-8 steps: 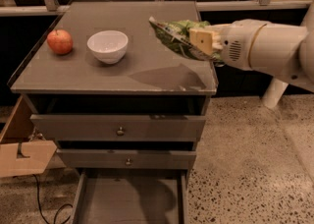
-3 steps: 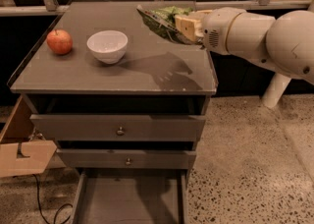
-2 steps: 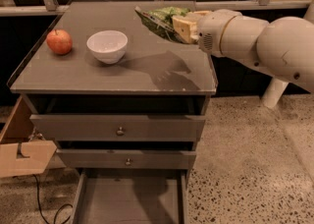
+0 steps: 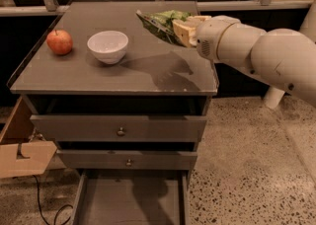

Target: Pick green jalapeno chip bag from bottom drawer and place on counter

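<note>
- A small crinkly green jalapeno chip bag (image 4: 159,21) hangs in the air above the right front part of the flat grey-brown counter (image 4: 94,77), not touching it; its shadow lies on the surface below.
- The bag lies almost flat. Its long axis runs left to right, with the free narrow end pointing left and slightly back, and the other end at the arm.
- The white arm's two-finger gripper (image 4: 185,26) reaches in from the right, its tan fingers (image 4: 179,32) pinching the bag's right end.
- On the counter's left side sit a round white bowl (image 4: 107,46) and, further left, a red apple (image 4: 59,41), near each other but apart.
- Below the two closed knobbed drawers (image 4: 121,130), the shallow grey bottom drawer (image 4: 129,200) is pulled out.
- A brown cardboard box (image 4: 20,156) stands left of the cabinet.
</note>
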You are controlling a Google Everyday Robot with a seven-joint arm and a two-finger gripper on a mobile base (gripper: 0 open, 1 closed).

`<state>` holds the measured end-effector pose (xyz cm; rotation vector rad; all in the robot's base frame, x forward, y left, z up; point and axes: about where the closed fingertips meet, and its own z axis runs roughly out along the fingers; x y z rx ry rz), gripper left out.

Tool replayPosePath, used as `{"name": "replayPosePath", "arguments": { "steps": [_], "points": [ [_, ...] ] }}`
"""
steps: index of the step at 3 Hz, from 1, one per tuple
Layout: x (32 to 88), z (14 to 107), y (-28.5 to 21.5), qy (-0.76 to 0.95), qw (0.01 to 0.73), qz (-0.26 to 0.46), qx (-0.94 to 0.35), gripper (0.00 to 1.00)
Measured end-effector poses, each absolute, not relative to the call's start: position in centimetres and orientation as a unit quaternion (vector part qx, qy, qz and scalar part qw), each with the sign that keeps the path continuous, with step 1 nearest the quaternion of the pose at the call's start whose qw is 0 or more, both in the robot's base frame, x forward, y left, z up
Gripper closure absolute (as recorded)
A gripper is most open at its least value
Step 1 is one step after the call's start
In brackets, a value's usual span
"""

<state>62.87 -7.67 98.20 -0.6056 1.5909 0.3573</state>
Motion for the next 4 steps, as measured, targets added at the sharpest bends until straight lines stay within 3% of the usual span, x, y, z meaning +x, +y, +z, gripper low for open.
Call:
{"name": "replayPosePath", "arguments": {
  "steps": [4],
  "points": [
    [62.3,94.0,-6.1,0.671,0.688,0.150,-0.230,1.00]
  ]
}}
